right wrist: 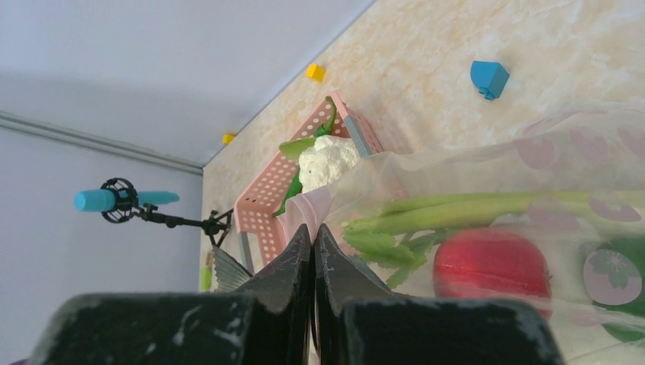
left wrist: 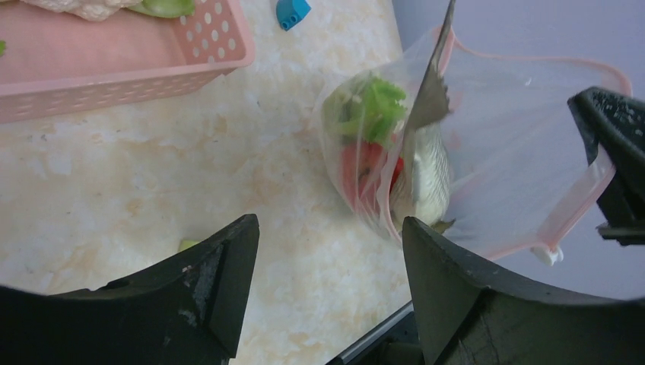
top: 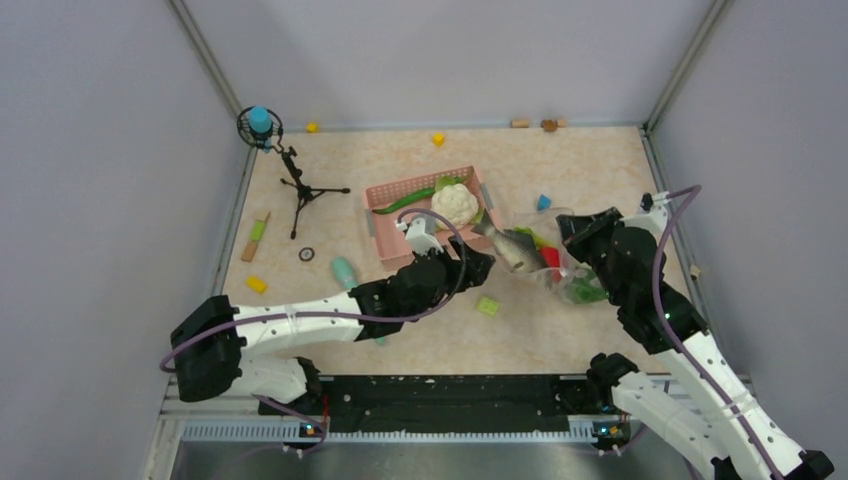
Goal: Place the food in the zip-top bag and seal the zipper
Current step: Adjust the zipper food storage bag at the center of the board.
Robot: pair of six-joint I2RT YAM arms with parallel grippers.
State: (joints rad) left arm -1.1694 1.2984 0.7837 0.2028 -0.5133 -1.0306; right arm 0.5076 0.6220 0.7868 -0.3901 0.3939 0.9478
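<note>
The clear zip-top bag (top: 572, 272) lies right of the pink basket (top: 385, 215). My right gripper (top: 570, 228) is shut on its pinkish zipper strip (right wrist: 313, 205) and holds the mouth open. Inside the bag are a leek stalk (right wrist: 471, 209), a red tomato (right wrist: 490, 262) and dark green pieces (right wrist: 617, 275). A grey toy fish (top: 512, 248) sits head-first in the mouth with its tail sticking out (left wrist: 432, 87). The cauliflower (top: 455, 203) and a green leafy piece (top: 405, 200) lie in the basket. My left gripper (top: 483, 263) is open and empty just left of the bag's mouth, above the table (left wrist: 328, 224).
A small tripod with a teal-tipped microphone (top: 262, 122) stands at the back left. A blue block (top: 543, 202) lies behind the bag. A yellow-green block (top: 487, 306) lies in front of my left gripper. A teal piece (top: 345, 270) and yellow blocks (top: 257, 284) lie at the left.
</note>
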